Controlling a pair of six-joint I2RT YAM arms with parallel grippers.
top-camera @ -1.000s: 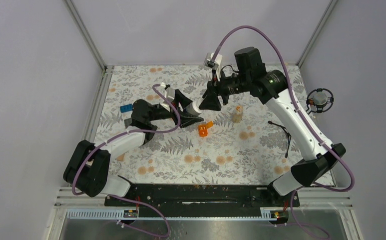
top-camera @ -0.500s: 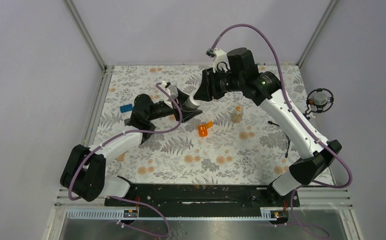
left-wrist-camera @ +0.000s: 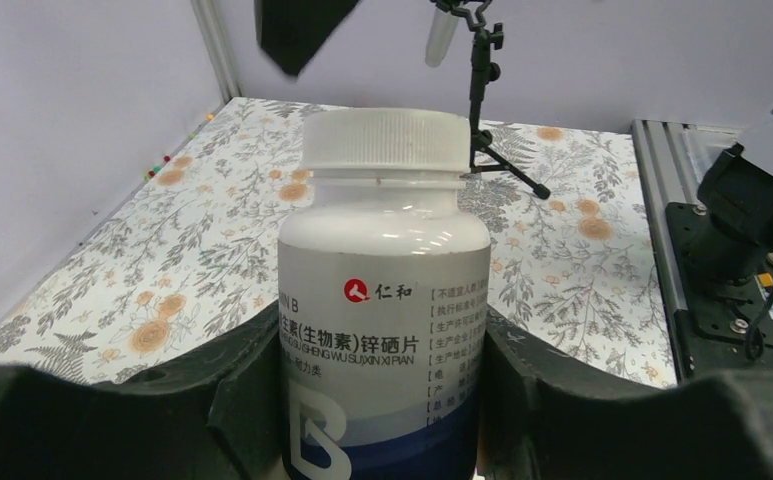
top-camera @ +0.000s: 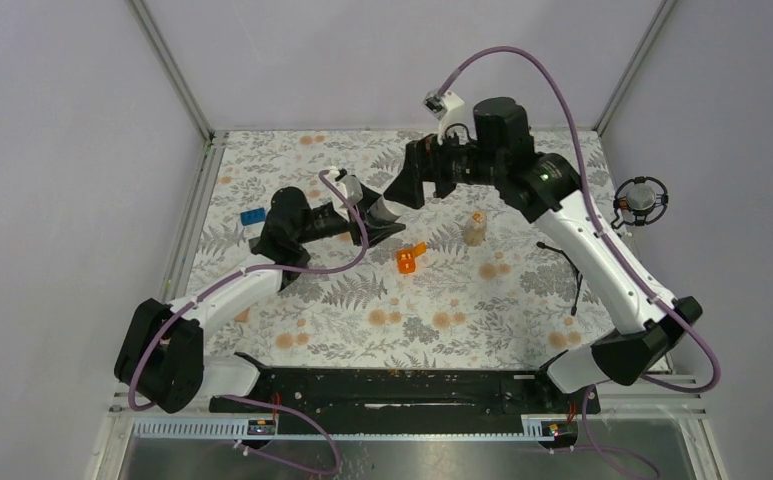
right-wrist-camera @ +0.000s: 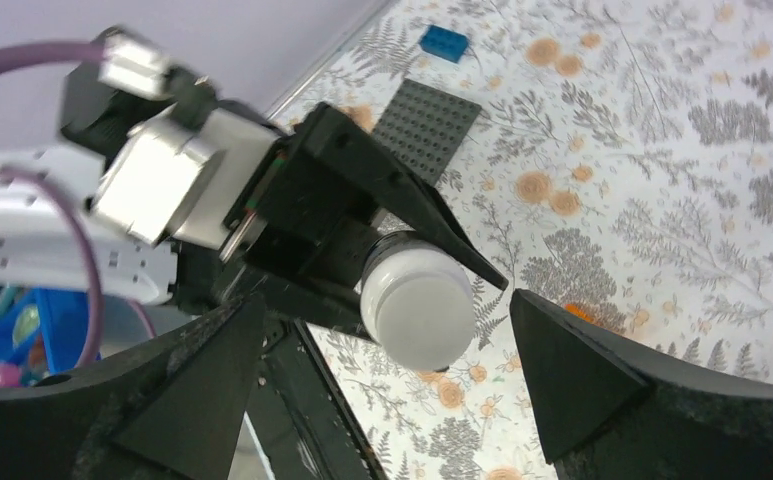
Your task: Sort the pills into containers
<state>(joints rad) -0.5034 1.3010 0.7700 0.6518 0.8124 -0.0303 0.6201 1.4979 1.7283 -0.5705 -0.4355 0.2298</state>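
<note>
My left gripper (top-camera: 382, 214) is shut on the white-and-dark little bottle (left-wrist-camera: 384, 300) and holds it tilted above the table; the white screw cap (left-wrist-camera: 384, 140) is on. My right gripper (top-camera: 408, 186) is open, its jaws wide apart on either side of the cap (right-wrist-camera: 417, 305) without touching it. In the right wrist view the gripper (right-wrist-camera: 387, 350) faces the cap end-on. The translucent orange hinged-lid box (top-camera: 407, 258) lies on the floral cloth just right of the left gripper. The clear tan bottle (top-camera: 474, 230) stands further right. No pills can be made out.
A blue brick (top-camera: 252, 217) and a dark grey studded plate (right-wrist-camera: 427, 125) lie at the left, by the left arm. A small black tripod stand (top-camera: 562, 258) is at the right, also in the left wrist view (left-wrist-camera: 487, 110). Grey walls enclose the table.
The left gripper has carried the bottle slightly forward. The right gripper has shifted forward, rotated at the wrist, and now stands open around the cap.
</note>
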